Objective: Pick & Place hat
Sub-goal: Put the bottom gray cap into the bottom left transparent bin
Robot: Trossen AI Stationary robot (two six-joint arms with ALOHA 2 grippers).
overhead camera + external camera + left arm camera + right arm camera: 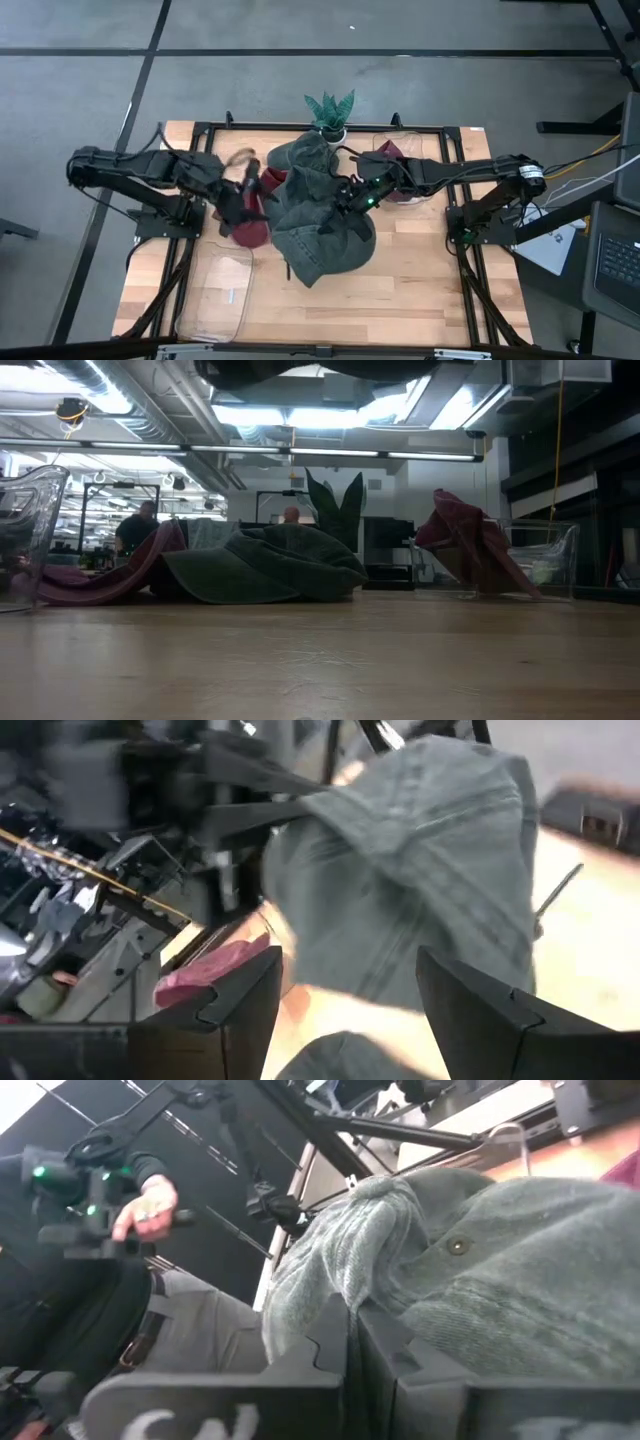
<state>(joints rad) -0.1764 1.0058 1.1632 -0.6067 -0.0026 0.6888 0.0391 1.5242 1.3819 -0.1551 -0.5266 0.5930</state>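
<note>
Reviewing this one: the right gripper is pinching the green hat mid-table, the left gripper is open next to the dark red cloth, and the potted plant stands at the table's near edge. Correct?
Not quite. The potted plant stands at the table's far edge, behind the green hat, as the high view shows. The rest holds: the right gripper is shut on the hat, and the left gripper is open beside the dark red cloth.

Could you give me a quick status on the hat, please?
Right gripper shut on green hat, mid-table. Left gripper open beside it, over red hat. Plant behind.
</note>
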